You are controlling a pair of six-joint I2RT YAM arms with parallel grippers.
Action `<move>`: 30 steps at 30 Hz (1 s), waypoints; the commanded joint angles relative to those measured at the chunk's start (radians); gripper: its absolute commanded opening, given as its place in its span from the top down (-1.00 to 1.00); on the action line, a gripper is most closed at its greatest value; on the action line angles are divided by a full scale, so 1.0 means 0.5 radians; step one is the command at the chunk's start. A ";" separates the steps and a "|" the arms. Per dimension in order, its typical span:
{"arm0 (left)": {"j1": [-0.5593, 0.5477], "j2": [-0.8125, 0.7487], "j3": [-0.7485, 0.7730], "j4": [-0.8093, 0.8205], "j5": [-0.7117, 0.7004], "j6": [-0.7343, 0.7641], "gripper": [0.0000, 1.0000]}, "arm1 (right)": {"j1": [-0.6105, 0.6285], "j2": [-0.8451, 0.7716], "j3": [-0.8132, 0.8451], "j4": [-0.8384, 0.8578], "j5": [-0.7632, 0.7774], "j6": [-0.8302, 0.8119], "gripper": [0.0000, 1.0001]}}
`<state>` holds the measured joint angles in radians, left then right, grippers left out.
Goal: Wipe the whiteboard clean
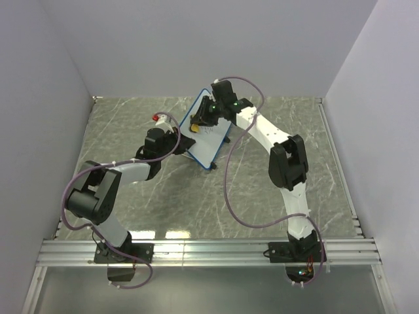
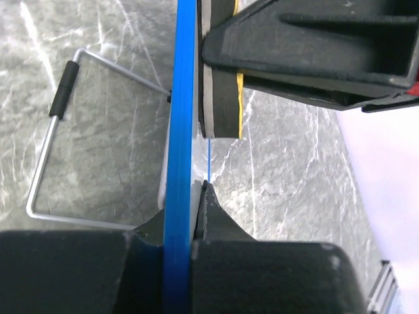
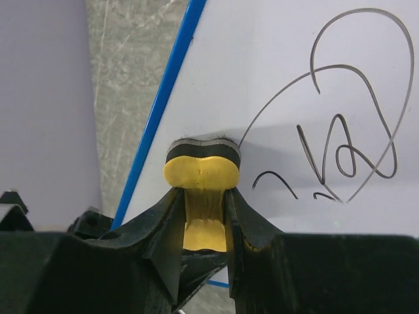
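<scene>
The whiteboard (image 1: 211, 145) stands tilted near the middle of the marble table, blue-framed, with a black scribble (image 3: 347, 150) on its white face (image 3: 275, 78). My left gripper (image 1: 171, 140) is shut on the board's blue frame (image 2: 183, 98), one finger on each side of the edge (image 2: 182, 203). My right gripper (image 3: 204, 196) is shut on a yellow and black eraser (image 3: 201, 167). The eraser's black pad lies against the board just left of the scribble. From the left wrist, the eraser (image 2: 222, 98) shows edge-on against the board.
The board's wire stand (image 2: 46, 163) with a black sleeve (image 2: 62, 88) sticks out behind it. A small red and white thing (image 1: 156, 118) sits on my left wrist. Grey walls close in the table on three sides. A metal rail (image 1: 209, 248) runs along the near edge.
</scene>
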<state>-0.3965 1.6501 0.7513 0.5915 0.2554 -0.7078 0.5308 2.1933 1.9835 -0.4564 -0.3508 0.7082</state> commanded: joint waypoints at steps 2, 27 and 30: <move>-0.173 0.078 -0.147 -1.195 0.296 0.250 0.99 | 0.006 0.218 0.178 -0.017 -0.019 0.120 1.00; -0.308 -0.125 -0.229 -1.266 0.229 0.133 0.99 | -0.104 -0.076 -0.822 0.554 0.009 0.265 1.00; -0.308 -0.094 -0.257 -1.199 0.201 0.103 0.99 | -0.065 -0.104 -0.731 0.646 -0.071 0.329 1.00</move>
<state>-0.4465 1.5105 0.7185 0.4309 0.1528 -0.7750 0.4442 2.0899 1.5936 -0.1619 -0.4042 0.8429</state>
